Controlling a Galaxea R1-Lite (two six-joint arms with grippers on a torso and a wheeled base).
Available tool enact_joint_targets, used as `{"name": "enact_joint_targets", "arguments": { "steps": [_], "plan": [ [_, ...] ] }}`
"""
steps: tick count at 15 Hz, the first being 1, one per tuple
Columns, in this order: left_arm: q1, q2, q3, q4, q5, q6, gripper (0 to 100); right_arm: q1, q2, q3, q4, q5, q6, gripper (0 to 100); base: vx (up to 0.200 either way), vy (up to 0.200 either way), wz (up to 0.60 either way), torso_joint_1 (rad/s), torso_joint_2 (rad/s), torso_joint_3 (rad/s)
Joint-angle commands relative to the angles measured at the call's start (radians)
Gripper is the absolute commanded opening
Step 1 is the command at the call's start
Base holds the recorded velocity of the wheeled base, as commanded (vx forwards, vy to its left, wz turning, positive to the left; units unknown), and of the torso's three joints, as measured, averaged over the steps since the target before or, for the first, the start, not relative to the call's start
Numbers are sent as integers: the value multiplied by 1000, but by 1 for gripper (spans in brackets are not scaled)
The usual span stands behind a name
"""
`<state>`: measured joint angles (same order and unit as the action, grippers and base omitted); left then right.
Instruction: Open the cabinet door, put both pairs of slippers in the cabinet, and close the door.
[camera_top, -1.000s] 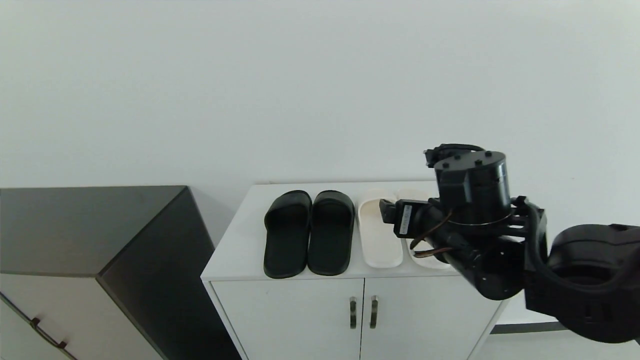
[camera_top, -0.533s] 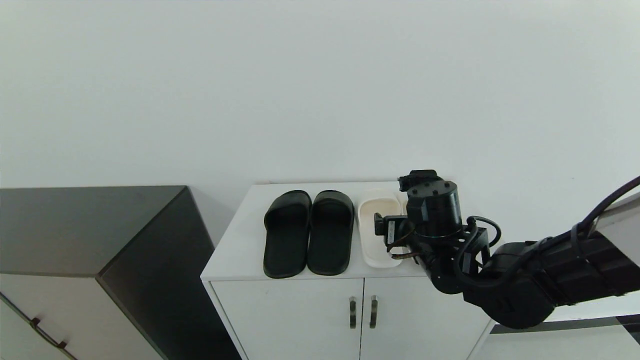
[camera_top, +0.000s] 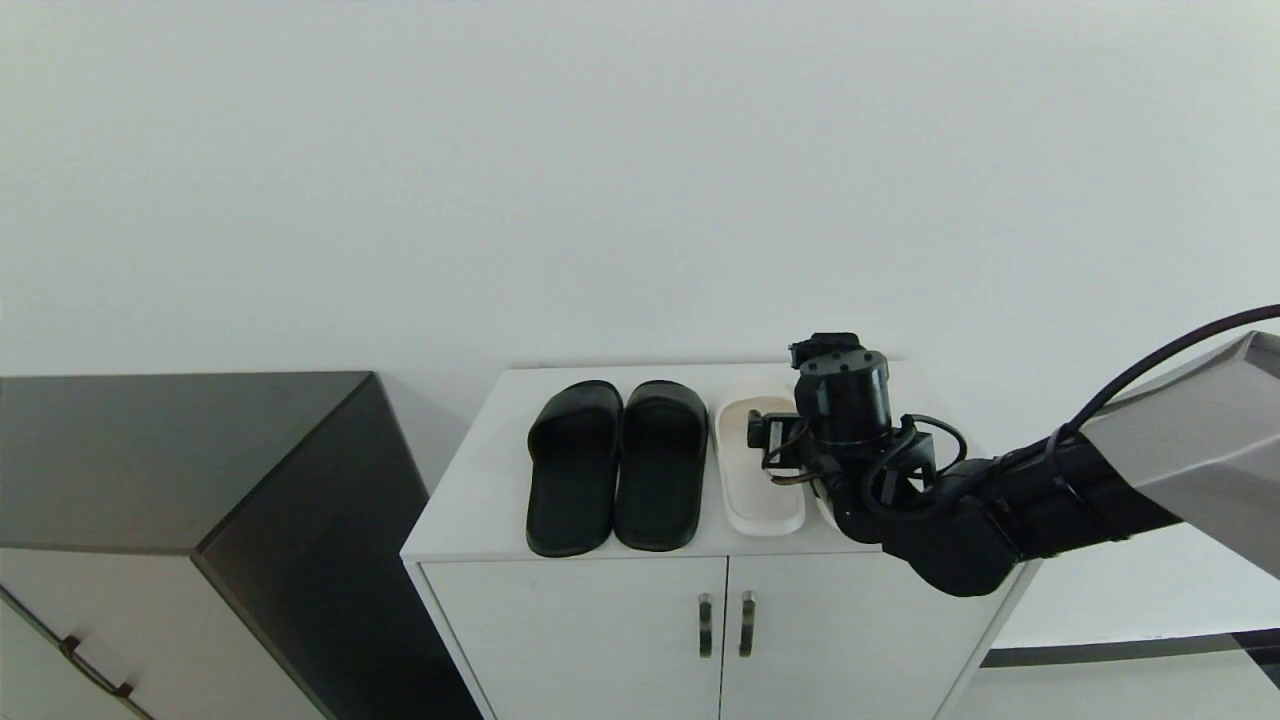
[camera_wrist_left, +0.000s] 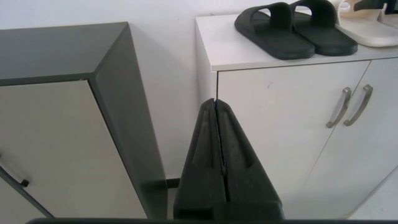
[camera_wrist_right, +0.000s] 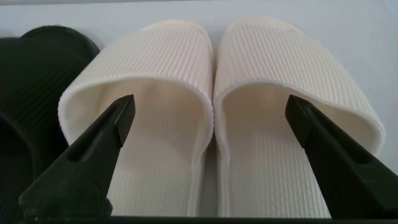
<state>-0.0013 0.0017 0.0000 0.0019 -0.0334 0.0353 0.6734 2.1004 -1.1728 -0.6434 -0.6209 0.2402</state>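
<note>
Doors (camera_top: 575, 640) of the white cabinet (camera_wrist_left: 280, 124) stand shut, with two metal handles (camera_top: 706, 625) side by side at the middle seam. The cabinet top (camera_top: 470, 500) is flat and white and carries all four slippers in one row, toes toward the wall.

The black slippers (camera_top: 660, 470) lie to my left and the white slippers (camera_top: 757, 480) to my right. The inner black one is just beside the nearer white one, so there is little room on that side.

My right claw (camera_wrist_right: 210, 106) is at the white pair with its fingers (camera_wrist_right: 93, 155) spread wide. One tip is at the outer edge of each white slipper, near the straps, and the two slippers lie pressed together between them. I cannot tell whether the tips touch. From the head view my right arm crosses the right front corner of the top and hides most of the farther white slipper.

My left claw (camera_wrist_left: 215, 106) hangs low with its fingers pressed together and holds nothing. It faces the narrow gap between the white cabinet and a dark cabinet (camera_top: 180, 450), which stands just beside it on my left. The dark cabinet is of like height and has a pale front with a dark handle (camera_top: 95, 675).

Behind everything is a plain white wall (camera_top: 640, 180). A dark baseboard (camera_top: 1100, 655) runs along its foot past the white cabinet's right side.
</note>
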Motion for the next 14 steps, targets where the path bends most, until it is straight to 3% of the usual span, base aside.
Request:
{"name": "enact_joint_targets", "arguments": {
  "steps": [1, 5, 6, 14],
  "plan": [
    [0, 0, 0, 0, 0, 0, 0, -18, 38, -42, 2, 7, 1, 100, 0, 0, 0, 0, 0, 0],
    [0, 0, 0, 0, 0, 0, 0, -32, 75, -80, 13, 13, 1, 100, 0, 0, 0, 0, 0, 0],
    [0, 0, 0, 0, 0, 0, 0, -34, 79, -91, 13, 15, 1, 0, 0, 0, 0, 0, 0, 0],
    [0, 0, 0, 0, 0, 0, 0, -31, -37, -45, 13, 10, -24, 0, 0, 0, 0, 0, 0, 0]
  ]
}}
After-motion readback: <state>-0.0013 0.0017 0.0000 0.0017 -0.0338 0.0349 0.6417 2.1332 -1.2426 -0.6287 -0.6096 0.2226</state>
